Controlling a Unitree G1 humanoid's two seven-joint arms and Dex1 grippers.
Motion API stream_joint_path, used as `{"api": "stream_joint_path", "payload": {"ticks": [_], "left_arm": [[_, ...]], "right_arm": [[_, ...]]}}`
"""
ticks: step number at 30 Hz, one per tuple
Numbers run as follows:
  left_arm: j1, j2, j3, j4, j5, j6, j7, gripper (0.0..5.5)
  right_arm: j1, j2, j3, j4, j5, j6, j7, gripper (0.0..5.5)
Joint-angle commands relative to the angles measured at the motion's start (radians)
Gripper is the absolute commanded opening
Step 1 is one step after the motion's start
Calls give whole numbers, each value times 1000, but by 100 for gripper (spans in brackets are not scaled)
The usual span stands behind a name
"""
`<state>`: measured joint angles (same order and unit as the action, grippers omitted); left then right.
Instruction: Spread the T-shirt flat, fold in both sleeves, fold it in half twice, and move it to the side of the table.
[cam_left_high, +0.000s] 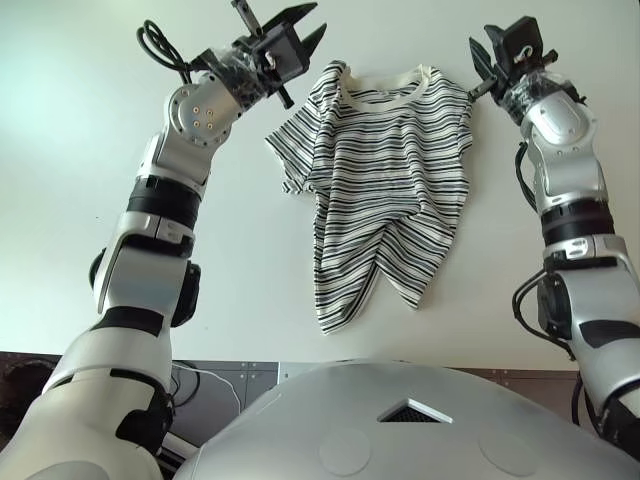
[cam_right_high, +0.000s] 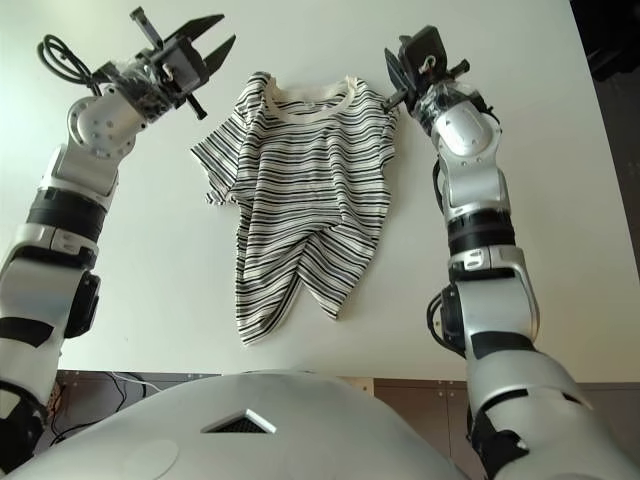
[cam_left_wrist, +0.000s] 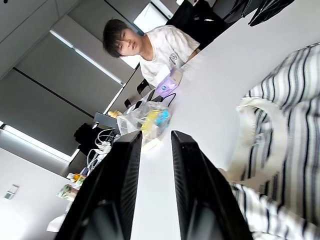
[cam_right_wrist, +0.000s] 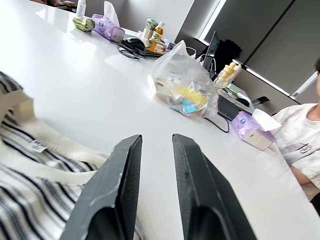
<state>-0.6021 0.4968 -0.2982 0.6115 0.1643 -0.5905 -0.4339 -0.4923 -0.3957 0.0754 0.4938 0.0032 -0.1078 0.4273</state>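
Note:
A black-and-white striped T-shirt (cam_left_high: 385, 180) with a cream collar (cam_left_high: 385, 88) lies on the white table (cam_left_high: 80, 150), collar at the far side. Its left sleeve (cam_left_high: 290, 150) is spread out. The lower part is crumpled and bunched (cam_left_high: 370, 280). My left gripper (cam_left_high: 303, 28) hovers open just beyond the left shoulder, nothing between its fingers (cam_left_wrist: 192, 165). My right gripper (cam_right_high: 392, 65) stands open at the right shoulder, close to the fabric edge and holding nothing; the collar (cam_right_wrist: 15, 107) lies beside its fingers (cam_right_wrist: 125, 170).
Farther along the table sit a clear plastic bag of small items (cam_right_wrist: 182, 85), a purple tissue box (cam_right_wrist: 250, 132), cables and bottles (cam_right_wrist: 150, 42). Bare table lies on both sides of the shirt (cam_right_high: 560, 180). The table's front edge (cam_left_high: 250, 358) runs near my body.

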Motion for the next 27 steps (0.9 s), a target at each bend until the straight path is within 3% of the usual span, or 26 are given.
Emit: {"api": "stream_joint_path", "payload": {"ticks": [1, 6, 13, 22, 27], "left_arm": [[417, 237, 28, -486, -162, 112, -225, 105], [529, 295, 72, -575, -109, 147, -224, 105], [597, 310, -22, -513, 94, 146, -246, 105], [595, 259, 147, -745, -390, 407, -397, 105], [476, 167, 104, -636, -207, 411, -282, 105]], "right_arm": [[519, -294, -50, -836, 324, 361, 316, 110], [711, -444, -122, -1132, 486, 480, 436, 110], [717, -494, -180, -1200, 540, 570, 445, 110], [767, -495, -216, -1220, 537, 590, 449, 110], [722, -477, -187, -1192, 505, 578, 431, 110]]}}
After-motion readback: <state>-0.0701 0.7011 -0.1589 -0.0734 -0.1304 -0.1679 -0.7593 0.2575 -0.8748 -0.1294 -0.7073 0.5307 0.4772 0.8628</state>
